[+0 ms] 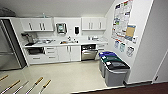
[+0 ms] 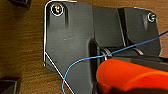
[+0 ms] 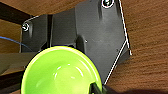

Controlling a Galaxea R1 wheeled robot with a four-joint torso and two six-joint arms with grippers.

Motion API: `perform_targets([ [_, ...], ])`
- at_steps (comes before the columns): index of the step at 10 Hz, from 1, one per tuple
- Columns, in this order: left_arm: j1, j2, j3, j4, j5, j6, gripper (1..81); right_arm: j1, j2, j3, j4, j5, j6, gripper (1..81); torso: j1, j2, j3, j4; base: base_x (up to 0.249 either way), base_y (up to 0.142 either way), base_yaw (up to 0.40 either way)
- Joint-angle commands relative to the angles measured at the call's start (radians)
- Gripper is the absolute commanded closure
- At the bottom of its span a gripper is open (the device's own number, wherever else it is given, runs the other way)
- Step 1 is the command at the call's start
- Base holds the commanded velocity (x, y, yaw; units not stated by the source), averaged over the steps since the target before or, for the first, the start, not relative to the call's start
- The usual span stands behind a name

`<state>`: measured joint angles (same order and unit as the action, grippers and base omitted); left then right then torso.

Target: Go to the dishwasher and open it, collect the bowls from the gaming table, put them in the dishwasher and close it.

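Across the room in the head view sits a kitchenette: the dishwasher (image 1: 88,52) is under the counter (image 1: 75,43), right of the sink (image 1: 68,42), and its door looks tipped a bit open at the top. White cabinets (image 1: 37,24) hang above, the steel fridge (image 1: 8,53) stands far left, and three bins (image 1: 113,68) line the right wall under some posters (image 1: 122,18). Rod handles (image 1: 37,82) poke in at the lower left.

Left wrist view: a red bowl (image 2: 130,75) sits right at the left gripper, over brown wood floor (image 2: 22,47), with a blue wire (image 2: 85,60) looping across. Can't tell how the jaws stand.

Right wrist view: a green bowl (image 3: 61,72) shows big, open side up, at the right gripper, with a dark finger (image 3: 96,88) on its rim. Jaw state, can't tell either.
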<state>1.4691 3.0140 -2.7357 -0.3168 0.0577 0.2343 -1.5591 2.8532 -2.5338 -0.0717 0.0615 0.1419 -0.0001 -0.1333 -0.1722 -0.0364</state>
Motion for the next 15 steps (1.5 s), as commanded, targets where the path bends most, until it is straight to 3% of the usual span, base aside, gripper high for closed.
perform_targets([
  [1, -0.051, -0.006, 0.001, 0.007, 0.067, 0.004, 81.1, 0.044, -0.012, 0.004, -0.007, -0.049, -0.004, 81.1, 0.0, 0.0, 0.0, 0.0, 0.205, 0.0, 0.0],
  [15, -0.049, -0.009, 0.001, 0.022, 0.065, 0.004, 81.1, 0.05, -0.01, 0.004, -0.007, -0.055, -0.005, 81.1, 0.0, 0.0, 0.0, 0.0, 0.205, 0.0, 0.0],
])
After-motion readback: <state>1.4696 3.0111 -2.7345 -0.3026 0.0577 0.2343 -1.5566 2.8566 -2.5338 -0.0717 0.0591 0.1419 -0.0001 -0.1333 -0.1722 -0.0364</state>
